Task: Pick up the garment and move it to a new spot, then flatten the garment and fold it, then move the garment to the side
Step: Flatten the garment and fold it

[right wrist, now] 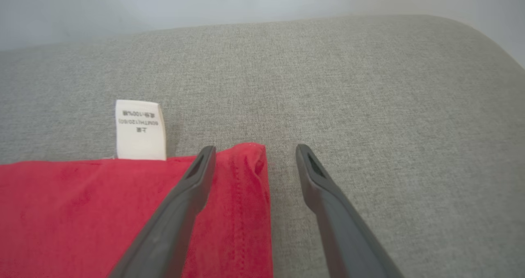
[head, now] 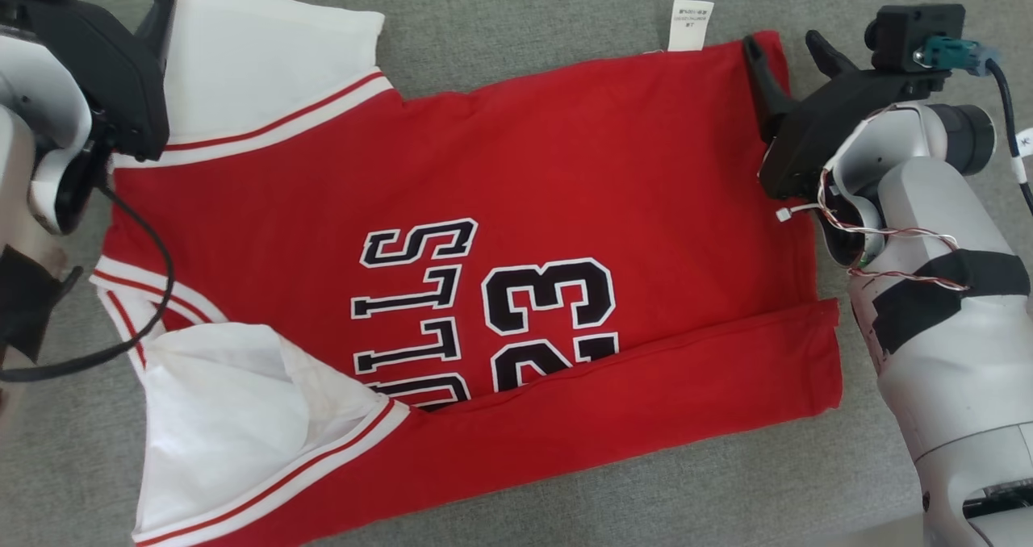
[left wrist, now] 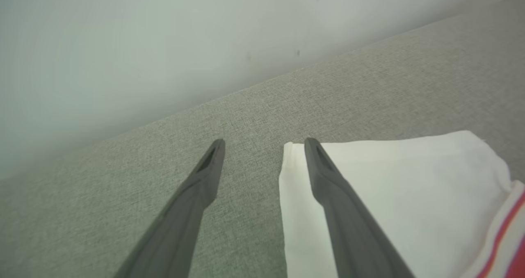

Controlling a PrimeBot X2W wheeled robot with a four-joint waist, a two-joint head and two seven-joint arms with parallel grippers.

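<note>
The red jersey (head: 565,168) lies spread across a grey padded surface (head: 524,14), which looks like a couch seat, though the cropped view leaves that uncertain. It lies sideways to the robot, with the white sleeves to the left and the hem to the right. The near long edge (head: 646,386) is already turned up over the body and covers the lower part of the "23" and the lettering. So one lengthwise fold looks done and the far side is not yet folded.

That probably explains where the two hands are, one at each end of the far edge. The left hand (left wrist: 264,142) has its fingers spread and holds nothing. One finger sits over the outer edge of the far white sleeve (head: 266,55) and the other over bare grey fabric. The right hand (right wrist: 255,148) is spread the same way and also empty. It straddles the far hem corner, with one finger above red cloth and the other above the surface just beside it. A white care label (head: 690,24) sticks out past the far edge, near that corner.

With both hands straddling the edge, closing the fingers should pinch both ends together, so the far side could be brought toward the robot evenly. The near sleeve (head: 234,418) is rumpled and may need smoothing.
</note>
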